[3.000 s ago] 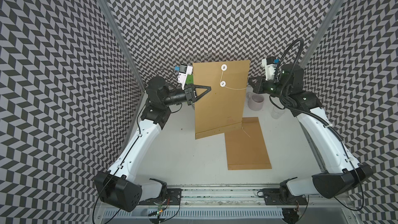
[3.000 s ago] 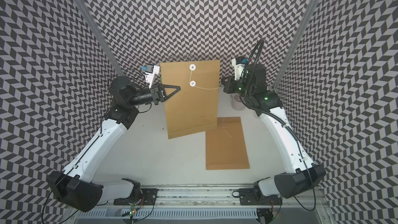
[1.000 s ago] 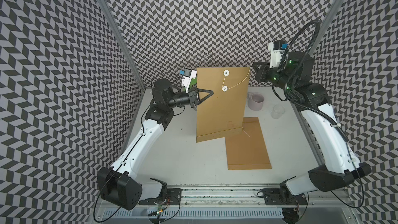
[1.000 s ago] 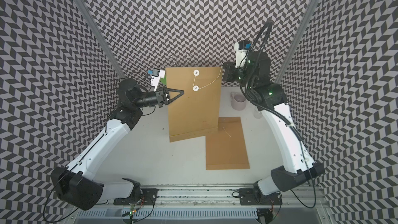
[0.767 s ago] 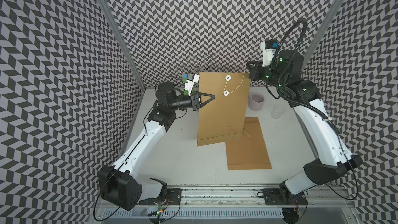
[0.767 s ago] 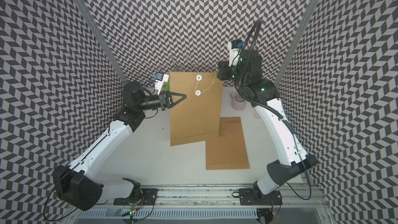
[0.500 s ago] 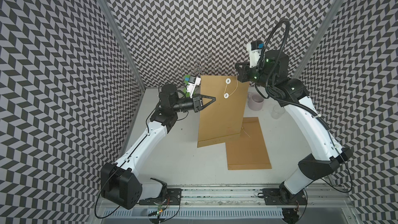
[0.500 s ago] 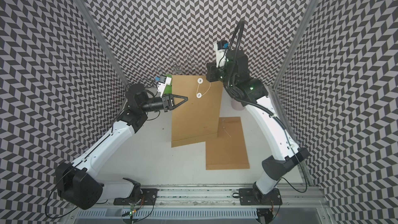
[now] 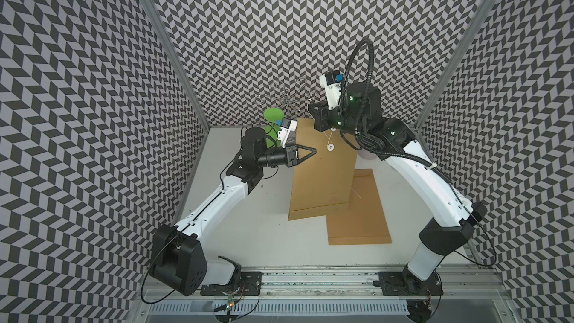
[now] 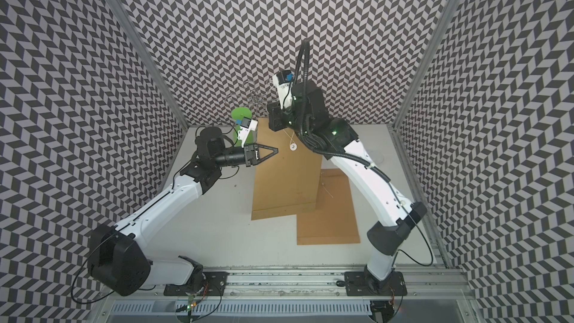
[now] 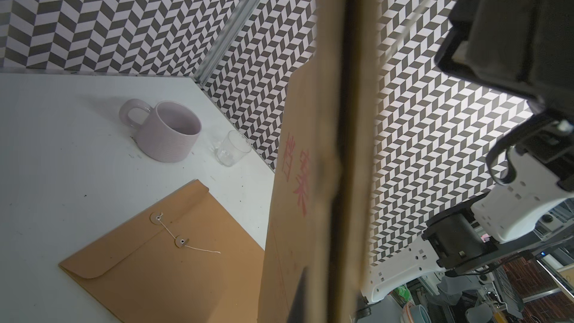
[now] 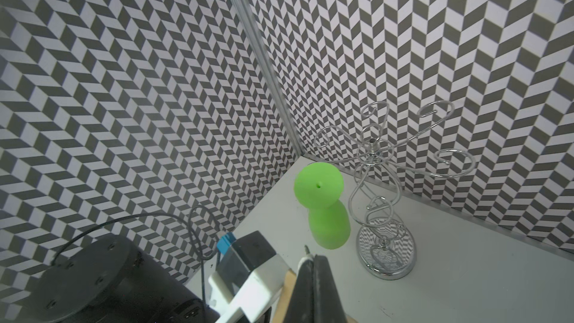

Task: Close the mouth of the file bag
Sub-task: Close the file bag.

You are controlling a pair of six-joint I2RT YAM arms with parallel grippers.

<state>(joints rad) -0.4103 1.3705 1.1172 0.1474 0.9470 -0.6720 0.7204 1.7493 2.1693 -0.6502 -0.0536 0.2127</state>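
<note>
The file bag is a brown paper envelope held upright above the table. My left gripper is shut on its left edge. In the left wrist view the bag runs edge-on through the frame, with red characters on it. A white string rises from the lower round button to my right gripper, which hangs over the bag's top edge. In the right wrist view that gripper is shut, and the string's end sticks out at its tip.
A second brown envelope lies flat, right of the bag. A lilac mug and a clear glass stand at the back right. A green object and a wire stand occupy the back corner.
My right gripper has swung left from beyond the bag's top right corner to over its top middle, carrying the string. The left gripper and the bag have shifted slightly right.
</note>
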